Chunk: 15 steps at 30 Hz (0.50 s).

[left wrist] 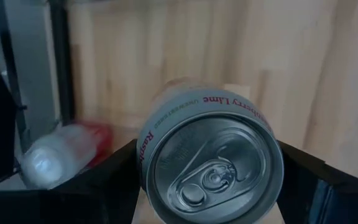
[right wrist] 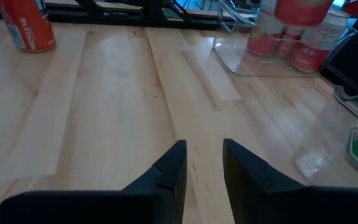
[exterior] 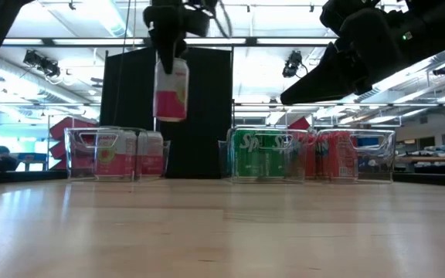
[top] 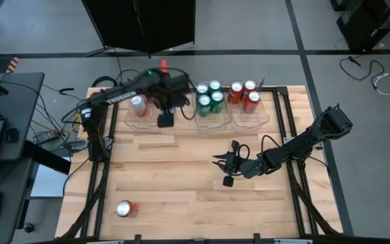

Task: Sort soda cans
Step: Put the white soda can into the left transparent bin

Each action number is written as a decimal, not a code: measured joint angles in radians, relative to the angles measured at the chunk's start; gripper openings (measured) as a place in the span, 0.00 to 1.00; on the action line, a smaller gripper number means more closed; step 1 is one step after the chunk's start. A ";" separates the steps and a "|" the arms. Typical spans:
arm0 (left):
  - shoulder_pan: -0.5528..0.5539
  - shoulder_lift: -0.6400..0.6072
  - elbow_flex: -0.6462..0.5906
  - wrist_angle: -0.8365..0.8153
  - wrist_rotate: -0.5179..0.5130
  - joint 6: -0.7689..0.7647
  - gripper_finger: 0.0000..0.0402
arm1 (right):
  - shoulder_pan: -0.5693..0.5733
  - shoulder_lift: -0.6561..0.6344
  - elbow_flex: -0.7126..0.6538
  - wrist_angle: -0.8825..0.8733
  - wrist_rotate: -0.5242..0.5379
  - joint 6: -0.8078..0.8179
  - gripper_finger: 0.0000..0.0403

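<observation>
A pale wood table (top: 195,183) carries three clear bins (top: 212,122) along its far edge, holding silver-white, green (top: 208,100) and red cans (top: 244,95). Above the left bin, the left gripper (exterior: 168,46) clamps a silver-white can (exterior: 171,89) (its wrist view shows the lid and part of the label). The right gripper (top: 226,166) hangs mid-table, fingers slightly parted, gripping nothing. One red can (top: 125,209) stands alone, near left.

Place: robotics lab
Signs: ceiling strip lights (exterior: 68,42), black backdrop panel (top: 141,24), floor cables (top: 364,71), laptop desk (top: 5,129)
</observation>
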 joint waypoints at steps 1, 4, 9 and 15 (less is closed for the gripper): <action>0.020 -0.014 -0.008 -0.003 -0.002 0.016 0.71 | 0.000 0.000 0.000 0.000 -0.003 0.004 0.22; 0.077 -0.055 -0.030 0.008 -0.001 0.059 0.71 | 0.004 0.000 0.000 -0.002 -0.004 0.018 0.22; 0.187 -0.109 -0.103 0.035 -0.002 0.081 0.71 | 0.020 0.000 0.000 -0.006 -0.005 0.024 0.22; 0.277 -0.157 -0.238 0.099 0.019 0.123 0.71 | 0.027 0.000 0.000 -0.006 -0.005 0.035 0.22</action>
